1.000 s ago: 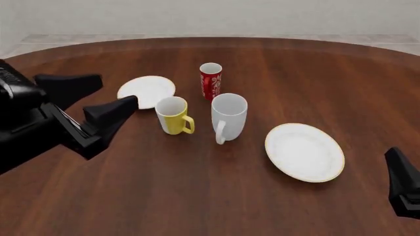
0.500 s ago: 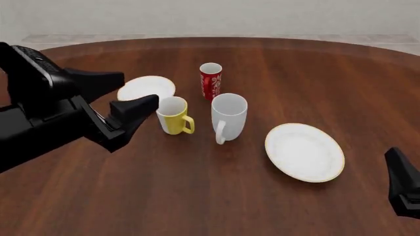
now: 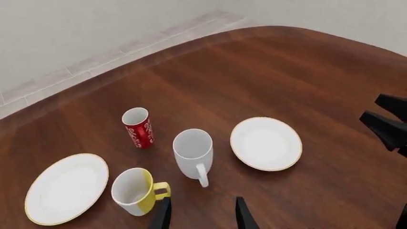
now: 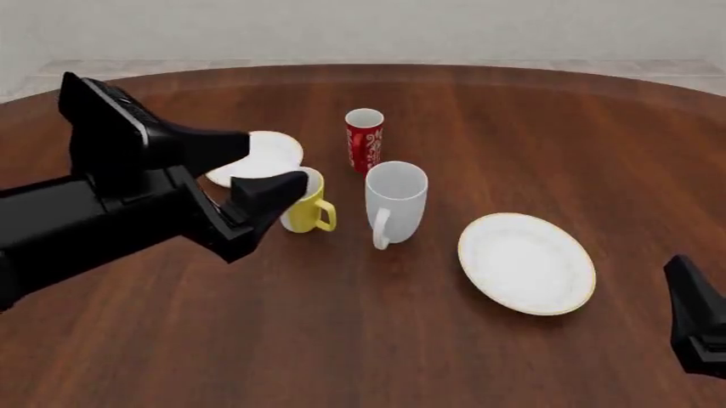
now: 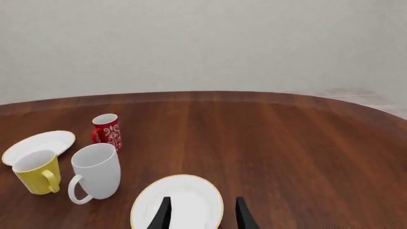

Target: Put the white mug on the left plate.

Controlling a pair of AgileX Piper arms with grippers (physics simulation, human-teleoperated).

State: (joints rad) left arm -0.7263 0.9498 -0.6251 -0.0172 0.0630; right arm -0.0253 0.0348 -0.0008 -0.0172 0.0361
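Note:
The white mug (image 4: 396,200) (image 3: 192,152) (image 5: 95,176) stands upright mid-table, its handle toward the near edge. The left plate (image 4: 280,150) (image 3: 66,187) (image 5: 39,143) lies behind the yellow mug, partly covered in the front view by my left gripper (image 4: 275,161) (image 3: 202,217). That gripper is open, empty, and hovers left of the white mug, over the yellow mug and plate area. My right gripper (image 4: 694,314) (image 5: 200,217) waits open and empty at the near right, with its fingers over the larger plate in the right wrist view.
A yellow mug (image 4: 304,208) (image 3: 135,192) stands just left of the white mug. A red patterned cup (image 4: 365,140) (image 3: 138,128) stands behind them. A larger gold-rimmed plate (image 4: 526,262) (image 3: 266,143) (image 5: 178,202) lies to the right.
My left arm has swung forward and to the right, and its fingers now cover part of the left plate. The right arm and all the dishes have stayed put.

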